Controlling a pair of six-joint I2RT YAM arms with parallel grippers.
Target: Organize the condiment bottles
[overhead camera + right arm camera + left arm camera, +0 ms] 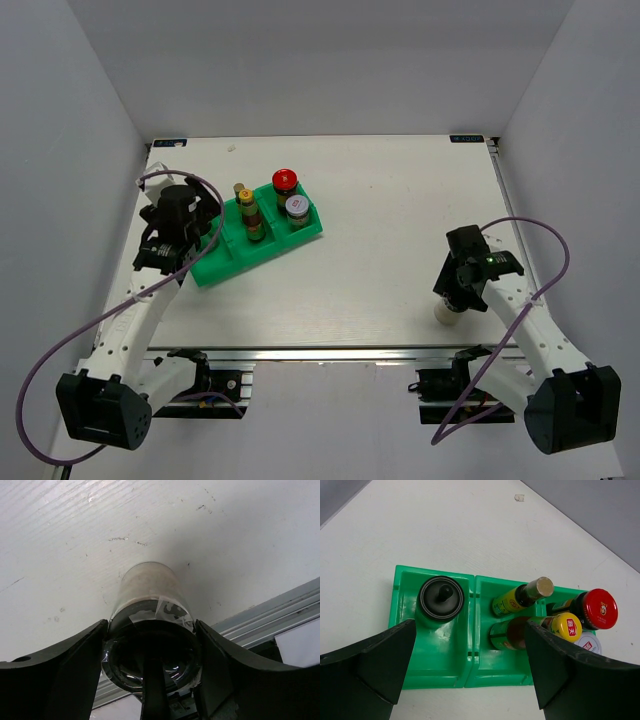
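The green bin point(215, 268) stands at the left and holds a red-capped jar point(285, 181), a silver-lidded jar point(297, 206) and two slim bottles point(241, 192) point(248, 212). In the left wrist view a black-lidded jar point(440, 597) sits in the bin's left compartment. The tan-capped point(522, 596) and yellow-capped point(555, 626) bottles fill the middle one. My left gripper point(470, 630) hangs open above the bin point(440, 672), holding nothing. Near the front right edge my right gripper point(150, 630) has both fingers against another black-lidded jar point(147, 590), upright on the table.
The table's front rail point(280, 615) runs right beside the held jar point(446, 314). A small white scrap point(519, 498) lies on the table beyond the bin. Grey walls enclose the left, back and right sides.
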